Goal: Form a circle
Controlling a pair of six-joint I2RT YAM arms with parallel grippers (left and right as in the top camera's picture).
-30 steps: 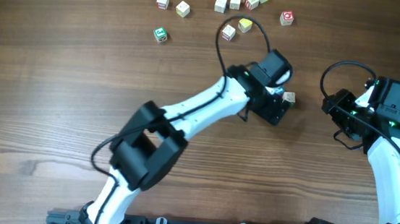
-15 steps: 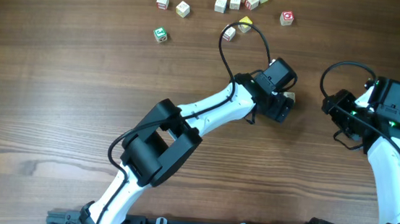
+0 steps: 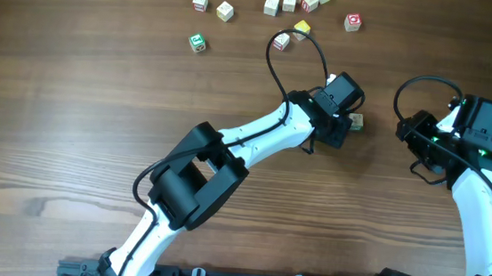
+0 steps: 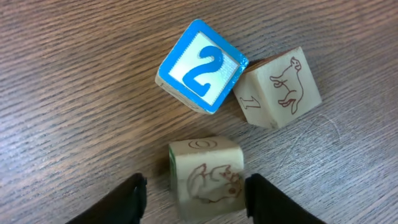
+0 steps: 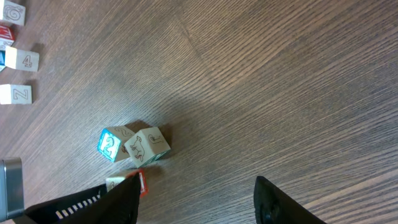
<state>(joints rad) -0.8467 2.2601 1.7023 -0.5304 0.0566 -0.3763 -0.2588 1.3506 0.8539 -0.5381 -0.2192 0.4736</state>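
Three small pale wooden cubes sit in a tight group. In the left wrist view, a blue-faced cube printed "2" touches a cube with an animal drawing. A third cube lies just below them, between the fingers of my left gripper. The right finger is against it and the left finger stands a small gap away. Overhead, the left gripper covers most of the group, and one cube peeks out. My right gripper hangs open and empty to the right of the group. No ring of cubes shows.
Several loose cubes lie scattered along the far edge of the table, among them a green one, a yellow one and a red-marked one. The left arm's black cable loops above the wood.
The left arm has come down a little over the cube group. Its jaws have narrowed around the lower cube. The right arm has stayed still.
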